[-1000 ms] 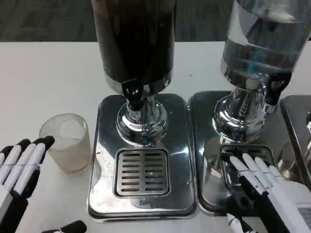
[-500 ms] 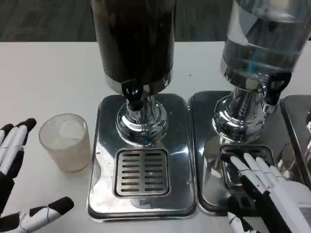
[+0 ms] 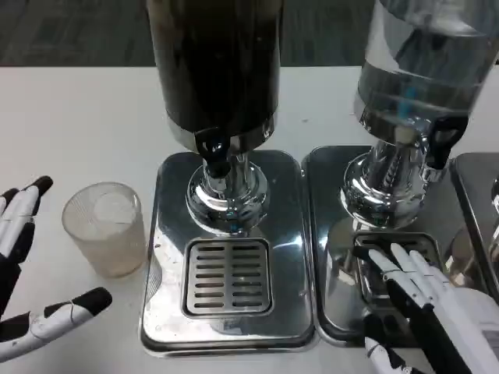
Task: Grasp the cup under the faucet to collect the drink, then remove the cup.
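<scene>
The left hand (image 3: pixel 23 273) lies at the picture's left edge with its fingers spread wide, the upper fingers pointing up and the thumb stretched out low toward the right; it holds nothing. Just beside it, not touching, stands the clear frosted plastic cup (image 3: pixel 105 227), upright on the white table (image 3: pixel 78 117), between the upper fingers and the thumb's reach. The cup sits to the left of the shiny steel drip tray (image 3: pixel 168 312), not under the black faucet (image 3: pixel 214 152) of the dark-filled drink dispenser (image 3: pixel 214 70). A slotted metal grate (image 3: pixel 228 276) lies in that tray, below the faucet.

The right hand (image 3: pixel 421 292) rests at the lower right with fingers straight and slightly apart, holding nothing, its fingertips over the grate area of the second steel tray (image 3: pixel 327 234). Above it rises the clear dispenser of water-like liquid (image 3: pixel 425 62) on a chrome base (image 3: pixel 386 187), with its own black tap (image 3: pixel 438 144).

No brand, label or writing can be read anywhere.
</scene>
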`<state>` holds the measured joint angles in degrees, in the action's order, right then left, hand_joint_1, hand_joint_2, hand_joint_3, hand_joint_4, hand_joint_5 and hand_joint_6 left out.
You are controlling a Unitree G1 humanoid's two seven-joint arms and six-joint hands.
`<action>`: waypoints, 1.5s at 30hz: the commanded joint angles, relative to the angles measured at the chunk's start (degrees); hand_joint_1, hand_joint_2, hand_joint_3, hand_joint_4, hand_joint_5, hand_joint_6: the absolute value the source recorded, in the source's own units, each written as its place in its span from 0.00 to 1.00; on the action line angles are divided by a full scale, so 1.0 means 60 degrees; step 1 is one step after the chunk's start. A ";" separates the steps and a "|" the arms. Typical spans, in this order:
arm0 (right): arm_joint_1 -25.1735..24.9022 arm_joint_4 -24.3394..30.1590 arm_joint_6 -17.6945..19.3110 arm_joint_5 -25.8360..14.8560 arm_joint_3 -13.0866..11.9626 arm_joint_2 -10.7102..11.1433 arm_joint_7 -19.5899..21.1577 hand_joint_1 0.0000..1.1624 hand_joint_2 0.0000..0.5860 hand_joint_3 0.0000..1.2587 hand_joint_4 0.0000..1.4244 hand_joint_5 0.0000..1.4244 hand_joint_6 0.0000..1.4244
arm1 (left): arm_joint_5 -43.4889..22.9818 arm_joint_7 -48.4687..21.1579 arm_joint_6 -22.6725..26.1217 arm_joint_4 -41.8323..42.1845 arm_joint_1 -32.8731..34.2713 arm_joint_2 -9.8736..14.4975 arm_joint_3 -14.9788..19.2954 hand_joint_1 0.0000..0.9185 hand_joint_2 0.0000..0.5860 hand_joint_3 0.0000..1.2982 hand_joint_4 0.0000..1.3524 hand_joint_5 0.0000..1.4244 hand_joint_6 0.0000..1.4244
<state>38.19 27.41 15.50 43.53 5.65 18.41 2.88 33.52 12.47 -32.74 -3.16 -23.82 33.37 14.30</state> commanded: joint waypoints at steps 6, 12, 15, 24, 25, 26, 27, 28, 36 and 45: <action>-0.0095 -0.0061 -0.0064 -0.0101 0.0106 0.0001 -0.0083 0.42 1.00 0.08 0.00 0.00 0.04 | -0.0448 -0.0656 0.0254 -0.0953 0.0880 0.0313 -0.0384 0.00 0.04 0.00 0.00 0.00 0.00; -0.0051 -0.0059 -0.0058 -0.0148 0.0116 -0.0026 -0.0065 0.42 1.00 0.09 0.00 0.00 0.04 | -0.0484 -0.0942 0.0379 -0.1389 0.1412 0.0406 -0.0615 0.00 0.03 0.00 0.00 0.00 0.00; 0.0010 -0.0031 -0.0065 -0.0169 0.0124 -0.0055 -0.0053 0.42 1.00 0.09 0.00 0.00 0.05 | -0.0613 -0.1121 0.0447 -0.1647 0.1718 0.0447 -0.0782 0.00 0.03 0.00 0.00 0.00 0.00; 0.0102 -0.0069 -0.0053 -0.0203 0.0127 -0.0117 0.0029 0.42 1.00 0.09 0.00 0.00 0.06 | -0.0867 -0.1328 0.0369 -0.2461 0.2438 0.0624 -0.1194 0.00 0.03 0.00 0.00 0.00 0.00; 0.0107 -0.0074 -0.0052 -0.0208 0.0127 -0.0123 0.0034 0.42 1.00 0.09 0.00 0.00 0.06 | -0.0904 -0.1344 0.0341 -0.2558 0.2528 0.0628 -0.1231 0.00 0.03 0.00 0.00 0.00 0.00; 0.0108 -0.0075 -0.0052 -0.0223 0.0128 -0.0122 0.0023 0.42 1.00 0.09 0.00 0.00 0.06 | -0.0927 -0.1349 0.0322 -0.2627 0.2595 0.0630 -0.1260 0.00 0.03 0.00 0.00 0.00 0.00; 0.0121 -0.0060 -0.0052 -0.0220 0.0125 -0.0121 0.0021 0.42 1.00 0.09 0.00 0.00 0.06 | -0.0951 -0.1352 0.0302 -0.2694 0.2659 0.0628 -0.1285 0.00 0.03 0.00 0.00 0.00 0.00; 0.0126 -0.0050 -0.0053 -0.0221 0.0121 -0.0118 0.0016 0.42 1.00 0.09 0.00 0.00 0.06 | -0.0986 -0.1368 0.0291 -0.2758 0.2723 0.0623 -0.1312 0.00 0.03 0.00 0.00 0.00 0.00; 0.0192 -0.0044 -0.0073 -0.0337 0.0067 -0.0105 0.0006 0.42 1.00 0.09 0.00 0.00 0.07 | -0.1221 -0.1440 0.0128 -0.3308 0.3181 0.0669 -0.1583 0.00 0.03 0.00 0.00 0.00 0.00; 0.0198 -0.0023 -0.0112 -0.0415 0.0058 -0.0137 0.0018 0.42 1.00 0.09 0.00 0.00 0.08 | -0.1290 -0.1425 -0.0003 -0.3811 0.3603 0.0670 -0.1894 0.00 0.04 0.00 0.00 0.01 0.00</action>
<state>39.11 27.31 15.30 41.26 6.23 17.99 2.58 26.17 4.45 -32.05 -24.96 -3.30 36.50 3.54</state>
